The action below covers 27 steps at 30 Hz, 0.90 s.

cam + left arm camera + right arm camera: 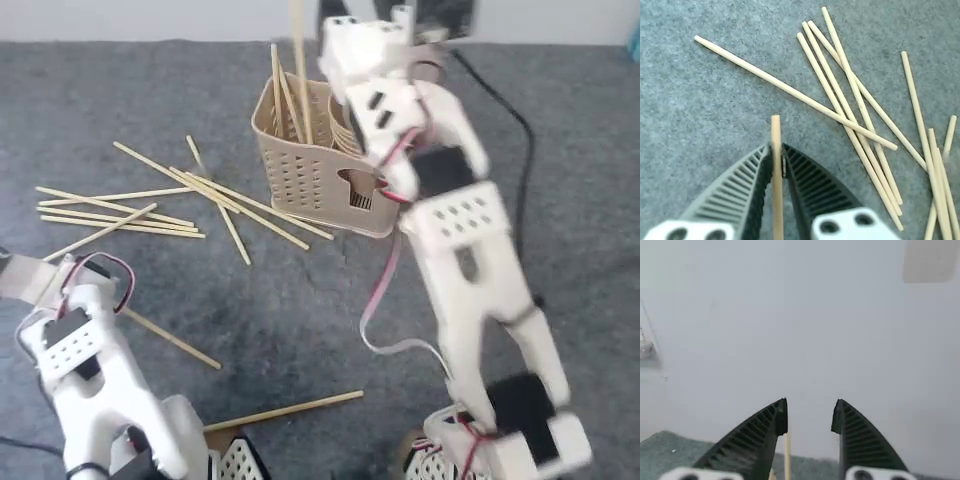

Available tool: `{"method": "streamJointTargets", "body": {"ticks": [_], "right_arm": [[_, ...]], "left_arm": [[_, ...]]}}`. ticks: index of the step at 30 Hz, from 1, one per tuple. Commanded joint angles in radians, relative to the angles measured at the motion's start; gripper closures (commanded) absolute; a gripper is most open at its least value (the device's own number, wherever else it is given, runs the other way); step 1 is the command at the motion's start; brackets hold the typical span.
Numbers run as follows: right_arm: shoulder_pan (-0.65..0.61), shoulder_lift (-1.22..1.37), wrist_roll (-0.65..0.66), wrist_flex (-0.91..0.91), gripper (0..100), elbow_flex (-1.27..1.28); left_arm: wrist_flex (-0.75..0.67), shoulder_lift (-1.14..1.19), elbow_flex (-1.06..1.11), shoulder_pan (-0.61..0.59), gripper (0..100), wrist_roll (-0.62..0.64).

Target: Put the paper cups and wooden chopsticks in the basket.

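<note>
Left end effector [777,150]: pressed together, pinching held chopstick [775,200], low over bench [700,125].
Held chopstick: runs lengthwise btwn the fingers, tip poking past fingertips.
Loose chopsticks [855,100]: crisscrossed on bench just beyond left end effector; in high view fanned out left of basket [320,175], nearest ones ending by its base.
Right end effector [810,415]: spread apart, raised above basket; tall chopstick [787,455] just beside one finger, contact unclear.
Basket: upright at back of bench, w/ standing chopsticks [285,100] inside.
Stray: front chopstick [285,410], flat nr arm bases.
</note>
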Motion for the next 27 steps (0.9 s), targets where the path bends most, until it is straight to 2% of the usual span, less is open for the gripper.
{"method": "streamJointTargets", "body": {"ticks": [1,8,11,13,16,20,24,27], "right_arm": [[0.042,-0.214,-0.092,0.343,84.1,-0.035],[0.194,-0.426,-0.163,0.972,84.1,0.005],[0.271,-0.486,-0.163,1.125,84.2,0.095],[0.335,-0.522,-0.161,1.164,84.2,0.222],[0.424,-0.559,-0.098,1.122,86.8,0.489],[0.478,-0.602,-0.020,0.885,99.1,0.895],[0.476,-0.634,-0.038,0.588,98.7,1.203],[0.475,-0.664,-0.041,0.449,99.1,1.327]], "left_arm": [[-0.034,-0.037,-0.007,0.008,99,-0.015],[-0.034,-0.046,-0.016,0.008,99,-0.011],[-0.032,-0.048,-0.053,0.003,99,-0.009],[-0.029,-0.048,-0.099,0.002,99,-0.009],[-0.028,-0.048,-0.196,0.008,99,-0.009],[0.041,-0.048,-0.447,0.034,99,-0.012],[0.063,-0.048,-0.680,0.089,99,-0.014],[0.063,-0.046,-0.822,0.141,99,-0.015]]}}
